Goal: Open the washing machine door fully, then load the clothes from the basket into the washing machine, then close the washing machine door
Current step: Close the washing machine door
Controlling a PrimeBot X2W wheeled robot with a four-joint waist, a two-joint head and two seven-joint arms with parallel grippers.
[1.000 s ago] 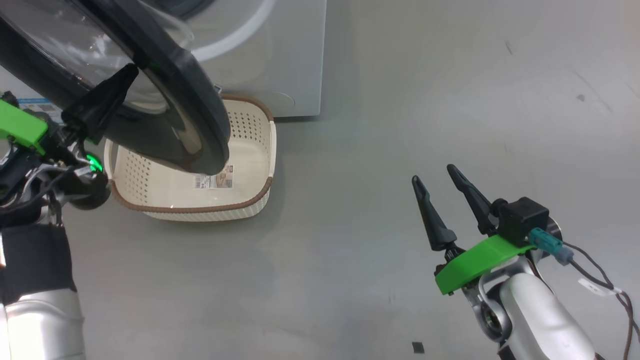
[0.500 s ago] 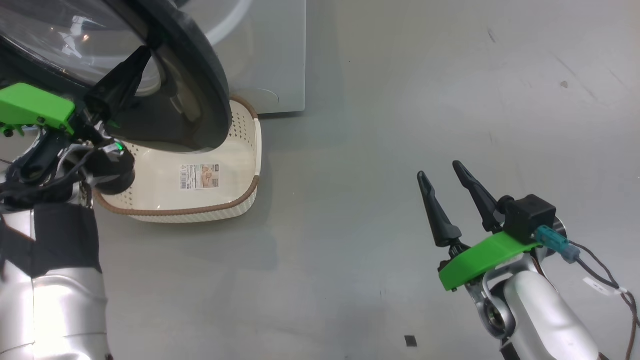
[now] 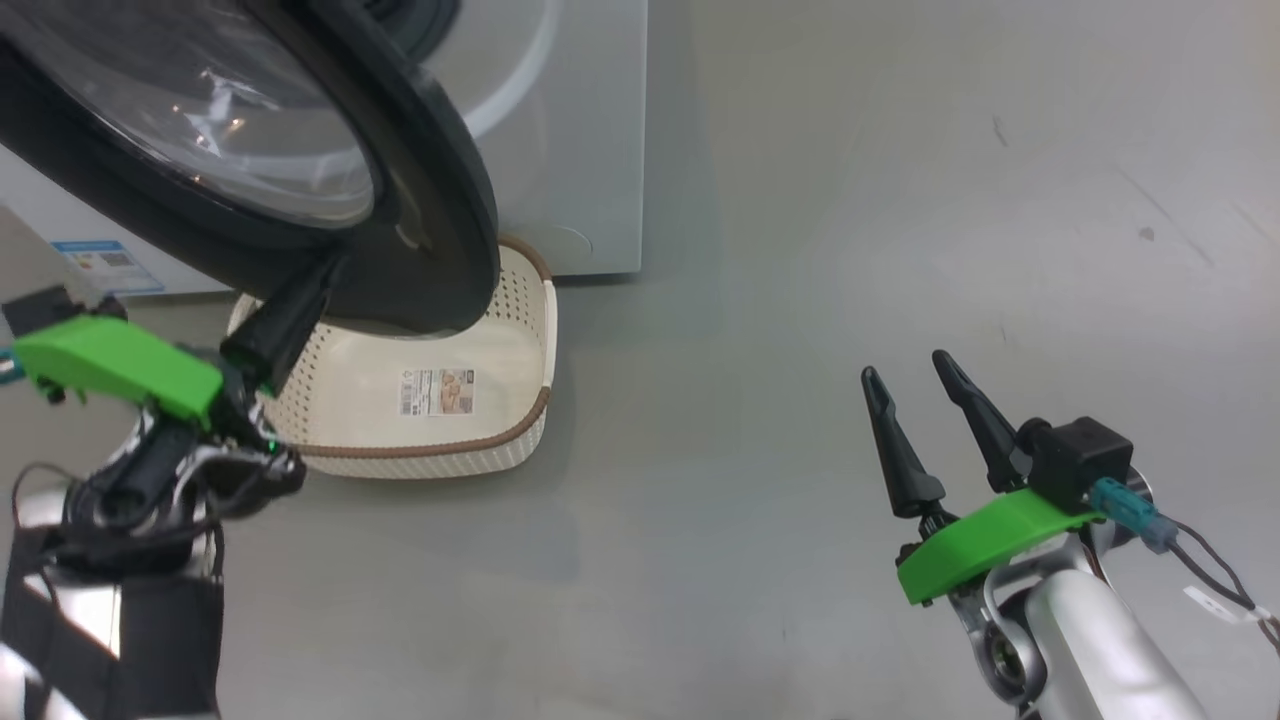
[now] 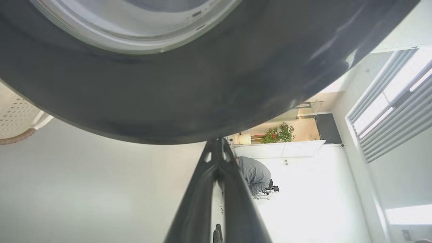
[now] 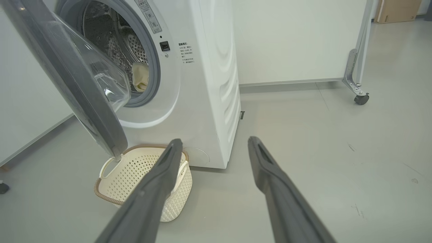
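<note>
The washing machine stands at the top left with its door swung partway out over the basket. The basket is empty and its label sticker shows. My left gripper is shut, its tip at the door's black rim, with nothing held. My right gripper hangs open over bare floor to the right, empty. A cream piece of the clothes lies inside the drum behind the door, above the basket.
Grey floor spreads to the right of the machine. A white partition on a caster stands behind it. In the left wrist view a person in grey crouches far off, beside a potted plant.
My left gripper has shifted a little sideways at the door's rim, still shut. The head camera has shifted. The right arm has held its pose.
</note>
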